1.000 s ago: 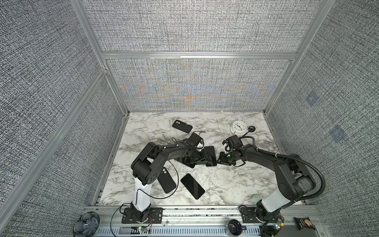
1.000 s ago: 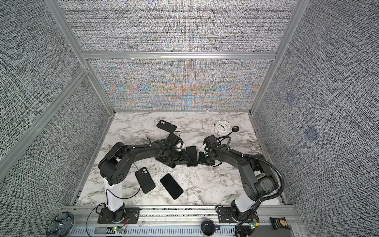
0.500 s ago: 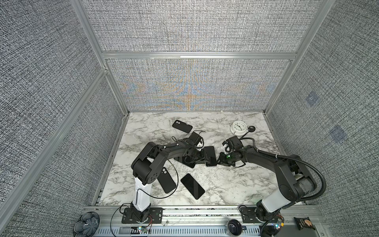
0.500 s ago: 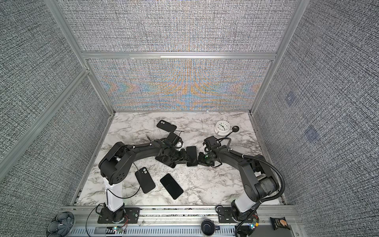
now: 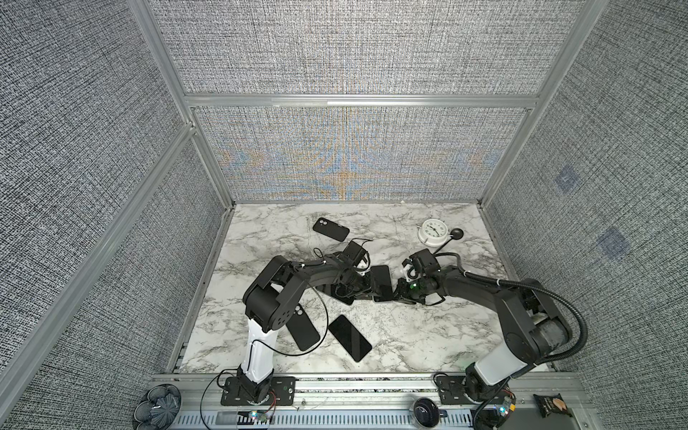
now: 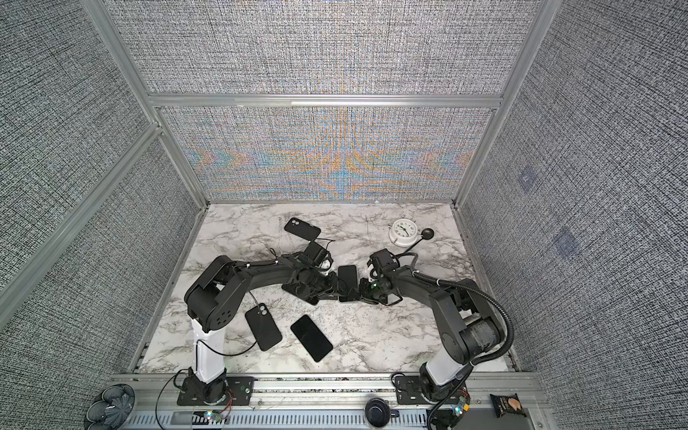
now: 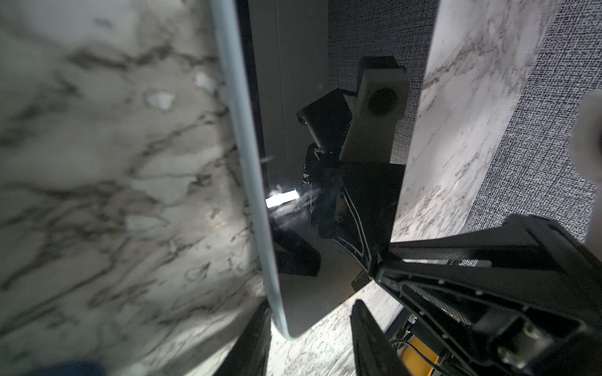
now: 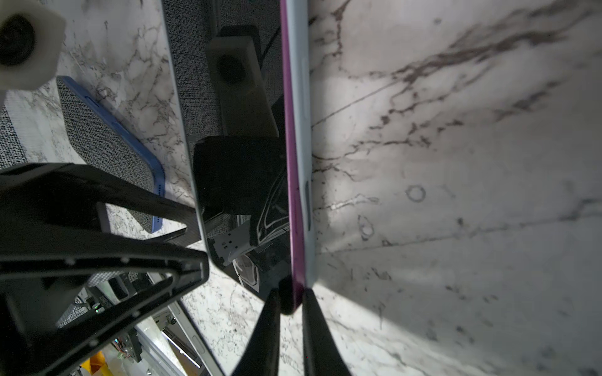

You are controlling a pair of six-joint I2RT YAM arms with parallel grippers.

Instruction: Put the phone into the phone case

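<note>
**Spotter:** Where's the phone [image 5: 381, 281] just now?

**Operator:** Mid-table [image 5: 409, 335], lying flat, screen up, between my two arms.

**Spotter:** And the claws?

**Operator:** My right gripper [image 8: 291, 302] is nearly shut, its tips at a near corner of the phone. My left gripper [image 8: 202, 241] has its tips at the opposite long edge. Whether it grasps or only braces there, I can't tell.

**Spotter:** How do you do this bit well?

**Operator:** A push at one corner lets the phone shift, I reckon, so I want a steady brace with the left before any press, and slow moves. I steer wide of the blue-edged phone [image 8: 107, 140] lying just beside it. The case is already under the phone, its pale blue rim showing along the edge; I press the phone in here. I'd seat one end first at a shallow tilt, camera end matched to the cutout, then press the other end down.
</note>
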